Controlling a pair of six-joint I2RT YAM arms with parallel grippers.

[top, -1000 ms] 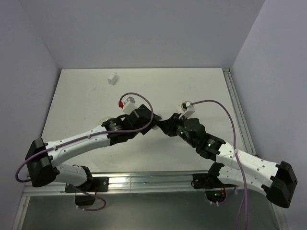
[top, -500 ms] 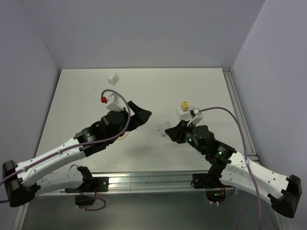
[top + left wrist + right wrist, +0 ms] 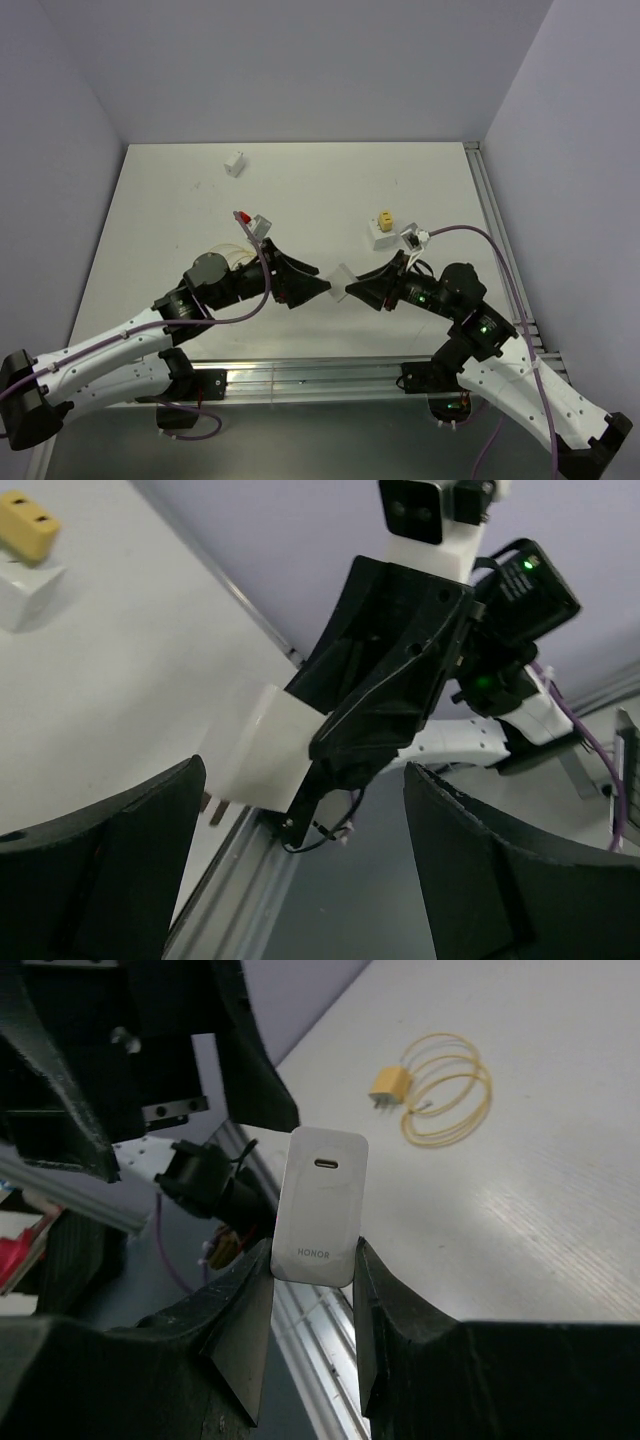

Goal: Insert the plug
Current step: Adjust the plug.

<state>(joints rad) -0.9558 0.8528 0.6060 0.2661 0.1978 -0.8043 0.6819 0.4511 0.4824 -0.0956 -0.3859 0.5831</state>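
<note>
The white plug (image 3: pixel 320 1205) was held clamped in the right gripper (image 3: pixel 353 289) above the near part of the surface (image 3: pixel 170 200), its long axis laid along the fingers towards the left gripper (image 3: pixel 318 288), which was spread wide just beside it and, as far as could be judged, not touching it. The yellow-topped socket (image 3: pixel 382 226) was set well behind, nearer the right arm. Against half a second earlier, both arms had been drawn back and turned tip to tip.

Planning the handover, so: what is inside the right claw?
A white HONOR charger, pinched in the right claw, port face showing. The claw covers its gripped sides; the right wrist view hides its prongs.
</note>
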